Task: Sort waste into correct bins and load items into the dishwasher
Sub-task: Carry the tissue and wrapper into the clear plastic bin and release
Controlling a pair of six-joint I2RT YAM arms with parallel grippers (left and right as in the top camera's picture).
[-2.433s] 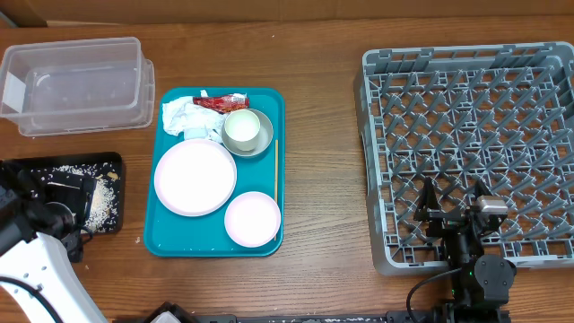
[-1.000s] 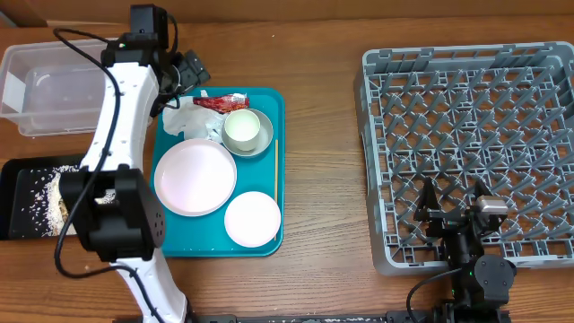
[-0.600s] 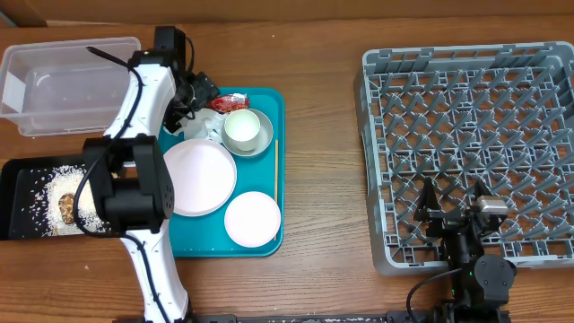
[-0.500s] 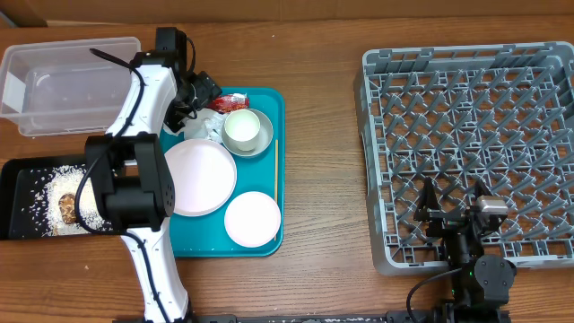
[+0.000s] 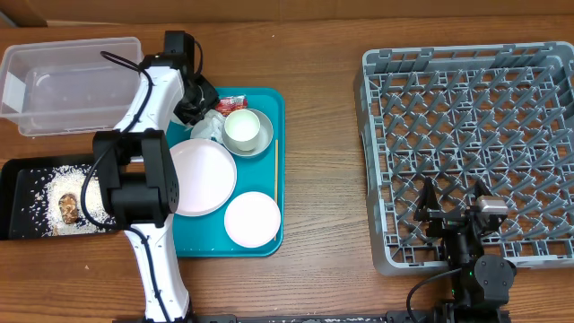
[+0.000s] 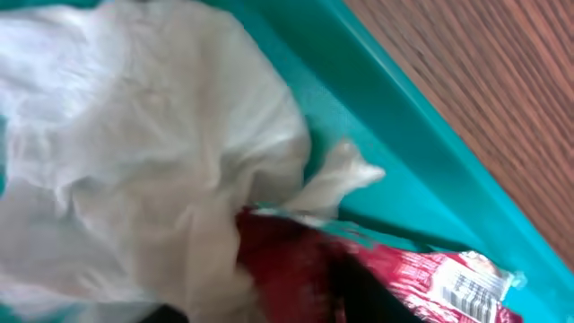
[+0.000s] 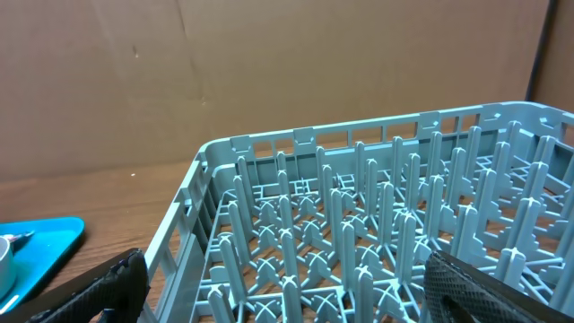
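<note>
Over napkin (image 6: 134, 161) and red wrapper (image 6: 404, 278), left pincer (image 5: 204, 104), partly open.

A brown wooden table (image 5: 323, 179) with visible grain carries four things directly on its top. At the far left corner sits a clear plastic tub (image 5: 81, 41), and just in front of it, at the left edge, a shallow black tray (image 5: 11, 179). Beside both, toward the middle, lies a teal tray (image 5: 269, 117), its long sides running front to back. Well apart on the right stands a large grey dish rack (image 5: 372, 161).
</note>
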